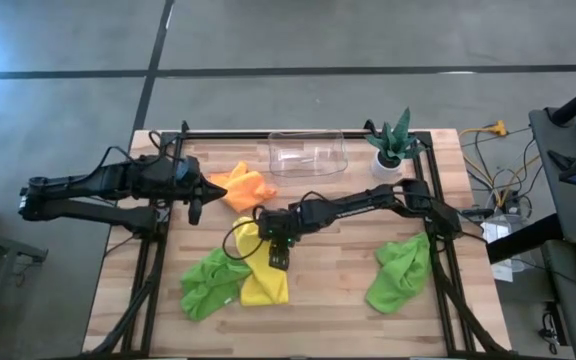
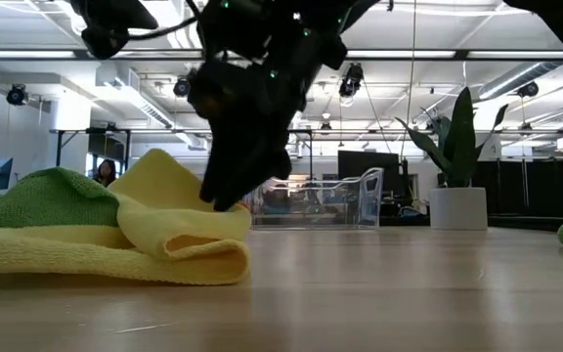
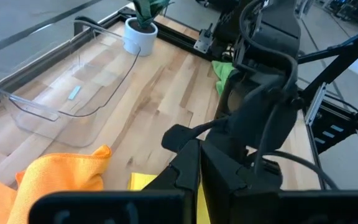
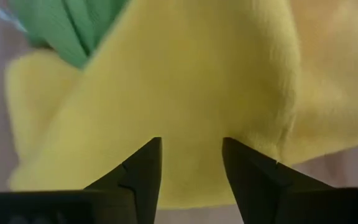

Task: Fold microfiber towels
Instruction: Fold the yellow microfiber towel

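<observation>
left end effector (image 1: 196, 208) clenched, empty, beside the orange towel (image 1: 244, 187); right end effector (image 1: 279, 262) parted, tips down on the yellow towel (image 1: 260, 270) mid-worktop, nothing gripped yet; soft, light, floppy cloth, best pinched at a corner edge.

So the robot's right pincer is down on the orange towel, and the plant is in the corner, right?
Not quite. The right pincer is down on the yellow towel, not the orange one; the high view shows it. The orange towel lies apart, near the left pincer. The plant is in the corner, yes.
</observation>
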Controlling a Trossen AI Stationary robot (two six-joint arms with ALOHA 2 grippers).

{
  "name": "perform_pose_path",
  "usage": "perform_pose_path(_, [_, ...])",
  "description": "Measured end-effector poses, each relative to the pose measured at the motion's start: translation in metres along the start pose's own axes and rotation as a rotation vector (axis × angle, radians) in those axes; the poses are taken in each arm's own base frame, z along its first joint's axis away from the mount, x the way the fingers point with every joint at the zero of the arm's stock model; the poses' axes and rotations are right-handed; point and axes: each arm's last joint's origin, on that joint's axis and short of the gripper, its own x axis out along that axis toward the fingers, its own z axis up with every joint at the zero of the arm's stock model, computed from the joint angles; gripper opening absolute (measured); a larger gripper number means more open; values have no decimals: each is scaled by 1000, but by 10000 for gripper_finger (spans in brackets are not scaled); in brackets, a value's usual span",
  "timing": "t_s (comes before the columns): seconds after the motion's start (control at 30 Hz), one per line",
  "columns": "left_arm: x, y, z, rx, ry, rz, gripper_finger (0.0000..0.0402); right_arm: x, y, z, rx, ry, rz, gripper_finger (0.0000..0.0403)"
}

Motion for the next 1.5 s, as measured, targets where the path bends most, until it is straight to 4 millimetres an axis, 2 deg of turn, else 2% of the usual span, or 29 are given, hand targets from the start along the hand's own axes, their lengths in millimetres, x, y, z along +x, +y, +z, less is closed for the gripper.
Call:
perform_pose_path(0.13, [5, 0, 0, 1, 15, 6, 0, 18, -7, -15, 40, 79, -26, 146])
perform_pose_path(0.27, [8, 0, -1, 2, 26, 10, 0, 19, -10, -27, 51, 167, -70, 134])
perform_pose_path(0.53, [13, -2, 3, 1, -1, -1, 0, 4, -18, -51, -10, 355, -250, 118])
perform_pose_path(0.83, [35, -7, 12, -2, -54, -23, 0, -23, -24, -67, -19, 443, -358, 119])
perform_pose_path(0.9, [40, -8, 12, -2, -55, -26, 0, -37, -22, -65, 7, 406, -360, 116])
perform_pose_path(1.0, [48, -9, 14, -3, -63, -30, 0, -78, -13, -60, 43, 294, -338, 113])
perform_pose_path(1.07, [54, -9, 14, -2, -56, -30, 0, -105, -10, -64, 73, 227, -326, 114])
perform_pose_path(1.17, [67, -12, 13, 6, -36, -75, 0, -139, -6, -82, 123, 140, -311, 114])
perform_pose_path(1.27, [83, -15, 11, 75, 4, -153, 0, -172, 1, -110, 195, -2, -254, 111])
perform_pose_path(1.33, [94, -16, 8, 110, 39, -187, 0, -179, 4, -133, 276, -102, -190, 111])
perform_pose_path(1.5, [123, -15, 5, 143, 87, -171, 0, -176, 8, -183, 478, -398, 63, 114])
